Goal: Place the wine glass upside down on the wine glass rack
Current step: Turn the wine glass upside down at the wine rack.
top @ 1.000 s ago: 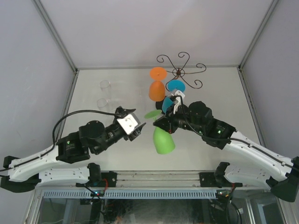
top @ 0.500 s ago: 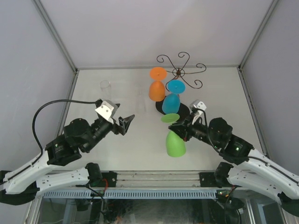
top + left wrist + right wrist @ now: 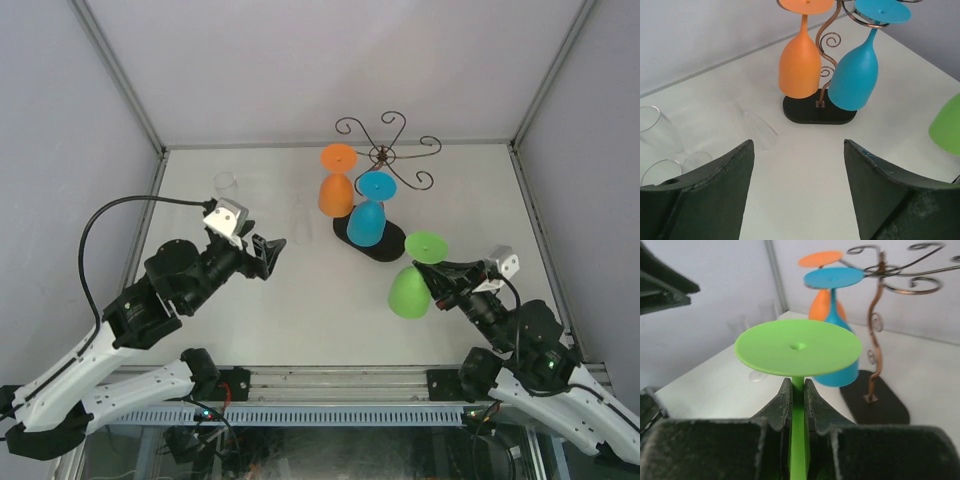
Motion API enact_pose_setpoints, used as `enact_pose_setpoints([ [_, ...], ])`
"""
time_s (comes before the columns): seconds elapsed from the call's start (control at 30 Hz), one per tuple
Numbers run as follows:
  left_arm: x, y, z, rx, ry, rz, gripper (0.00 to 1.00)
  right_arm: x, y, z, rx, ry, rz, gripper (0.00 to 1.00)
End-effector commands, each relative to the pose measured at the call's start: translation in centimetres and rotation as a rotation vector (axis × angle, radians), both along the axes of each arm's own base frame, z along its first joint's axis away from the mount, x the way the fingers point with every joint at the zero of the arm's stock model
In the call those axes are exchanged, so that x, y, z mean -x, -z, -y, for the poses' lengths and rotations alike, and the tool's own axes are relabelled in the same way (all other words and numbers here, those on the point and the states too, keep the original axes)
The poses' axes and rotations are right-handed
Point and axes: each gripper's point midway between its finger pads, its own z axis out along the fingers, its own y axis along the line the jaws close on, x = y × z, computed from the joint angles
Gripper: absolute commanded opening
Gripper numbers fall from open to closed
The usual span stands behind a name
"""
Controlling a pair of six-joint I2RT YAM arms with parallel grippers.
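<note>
- Right of the wine glass rack, just off the near end of its black oval base, the green wine glass is held above the table and touches no part of the rack.
- Orientation: the glass is inverted, its flat foot uppermost and its bowl underneath. The long axis along the stem runs roughly vertical. From above, the foot sits slightly toward the far side of the bowl, and I cannot tell whether that is a true lean.
- Right gripper: the jaws are pinched narrow on the green stem just under the foot, as the wrist view shows plainly. The foot faces the rack's scroll arms at about the height of the hanging feet.
- Right arm: it lies low across the near right corner, with the forearm running inward and the wrist aimed left and away, toward the rack.
- Left gripper: the jaws stand wide with nothing between them.
- Left arm: it rises from the near left, elbow bent, wrist lifted, fingers aimed right toward the rack and well apart from it.
- Rack load: an orange glass and a blue glass hang upside down side by side, with the blue one over the base.
- Clear glasses sit at the far left of the table, and another appears to lie on its side nearer the rack.
</note>
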Motion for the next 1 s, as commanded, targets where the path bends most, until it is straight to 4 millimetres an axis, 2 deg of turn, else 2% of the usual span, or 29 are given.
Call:
enact_pose_setpoints([
  [0.0,-0.1,1.2,0.7,0.006,0.015,-0.025,0.76,-1.5,-2.5,3.8,-0.041,0.199,0.144,0.00],
  [0.27,-0.4,2.8,0.4,-0.022,-0.007,-0.042,0.76,-4.5,-4.4,9.9,0.046,0.576,0.243,0.00],
  [0.4,-0.5,3.4,0.6,-0.027,-0.007,-0.052,0.75,-5.8,-4.9,11.6,0.072,0.674,0.259,0.00],
  [0.6,-0.5,3.9,0.4,-0.040,-0.013,-0.053,0.75,-8.7,-4.3,12.8,0.159,0.732,0.205,0.00],
  [0.77,-0.5,4.2,0.6,-0.046,-0.004,-0.058,0.75,-11.3,-3.1,15.0,0.109,0.748,0.125,0.00],
  [0.97,-0.5,4.4,0.9,-0.054,0.005,-0.064,0.75,-13.3,-2.8,15.7,0.029,0.650,0.089,0.00],
])
